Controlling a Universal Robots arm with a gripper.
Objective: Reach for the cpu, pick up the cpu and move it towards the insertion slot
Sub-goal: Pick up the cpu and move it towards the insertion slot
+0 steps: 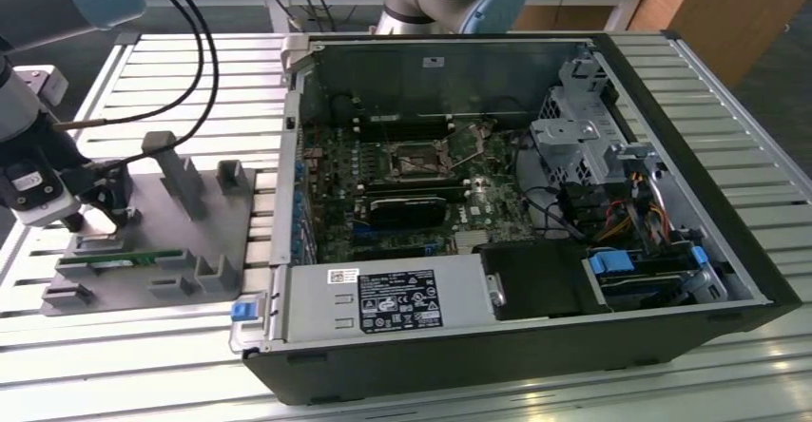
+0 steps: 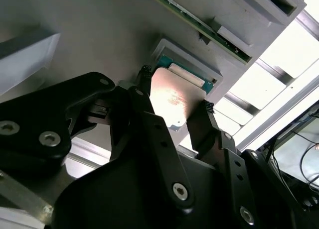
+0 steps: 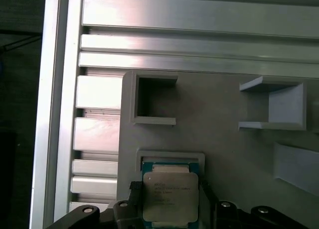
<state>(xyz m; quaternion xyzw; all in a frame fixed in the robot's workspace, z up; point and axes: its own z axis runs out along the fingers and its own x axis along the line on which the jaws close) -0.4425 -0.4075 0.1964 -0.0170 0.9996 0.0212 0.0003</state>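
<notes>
In the exterior view the tool [image 1: 99, 215] is down over a grey fixture [image 1: 171, 237] that lies on the slatted metal surface [image 1: 165, 355], at about 9 o'clock from the open computer case [image 1: 533, 370]. In the second wrist view the cpu [image 2: 169, 102] sits in a shallow square pocket of that fixture, silver lid up. The two dark fingers [image 2: 145, 75] stand against two opposite edges of it, so I judge the tool to be clenched on the cpu. The chip looks level with its pocket, not lifted clear. The pocket seems made to keep the chip square and at a known spot. Gripping by the edges keeps the fingers off the lid and away from the contacts underneath. A green memory stick [image 1: 121, 260] lies in its own groove of the same fixture, just beside the tool at about 5 o'clock. The insertion slot [image 1: 415, 163], a dark square in a silvery bracket, is near the middle of the board inside the case, well apart from the tool at about 3 o'clock. As for writing, several lines of fine print cross the cpu's lid in the first wrist view. A dark printed label [image 1: 401, 301] covers the metal box [image 1: 311, 303] at the case's near wall.
</notes>
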